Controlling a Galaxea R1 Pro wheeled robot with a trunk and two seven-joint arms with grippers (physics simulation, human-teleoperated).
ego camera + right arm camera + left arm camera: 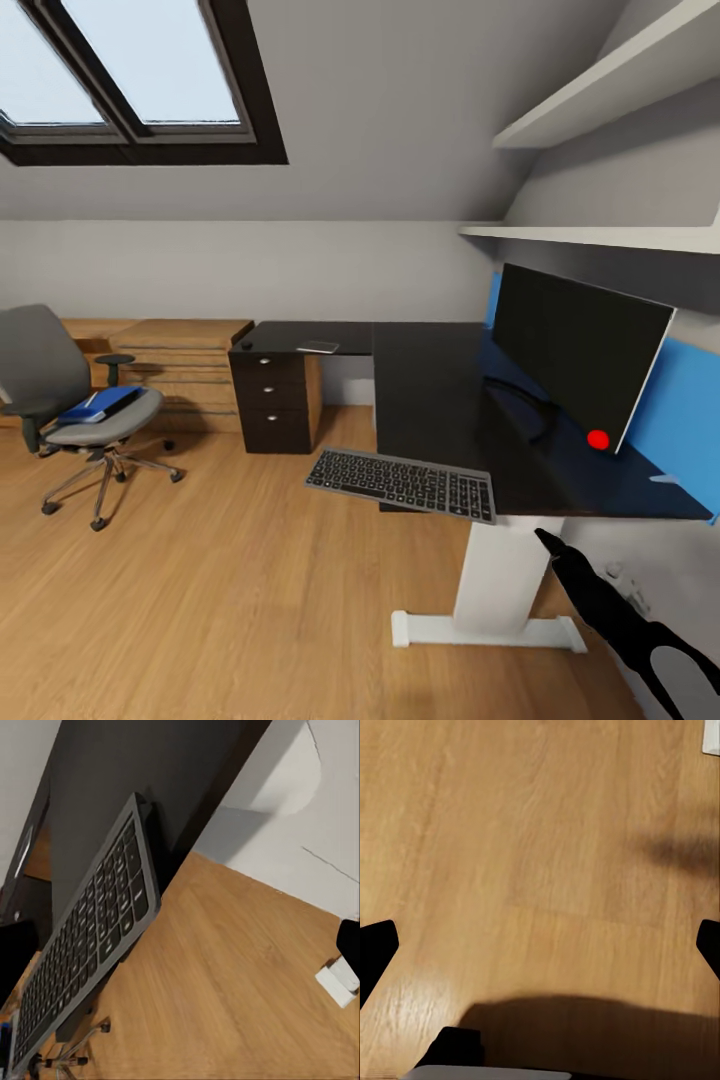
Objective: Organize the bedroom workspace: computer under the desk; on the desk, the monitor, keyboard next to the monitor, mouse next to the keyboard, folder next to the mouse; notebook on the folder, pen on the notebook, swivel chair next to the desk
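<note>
With both grippers spread wide and empty, the keyboard (402, 484), overhanging the desk (430, 400) edge, is judged to need pushing in toward the monitor (578, 353).

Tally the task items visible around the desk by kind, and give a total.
Monitor: 1
Keyboard: 1
Blue folder: 1
Swivel chair: 1
Desk: 1
Total: 5

Sloped grey ceiling with skylight (120, 75), white wall shelves (600, 235), light-wood floor (220, 590).
</note>
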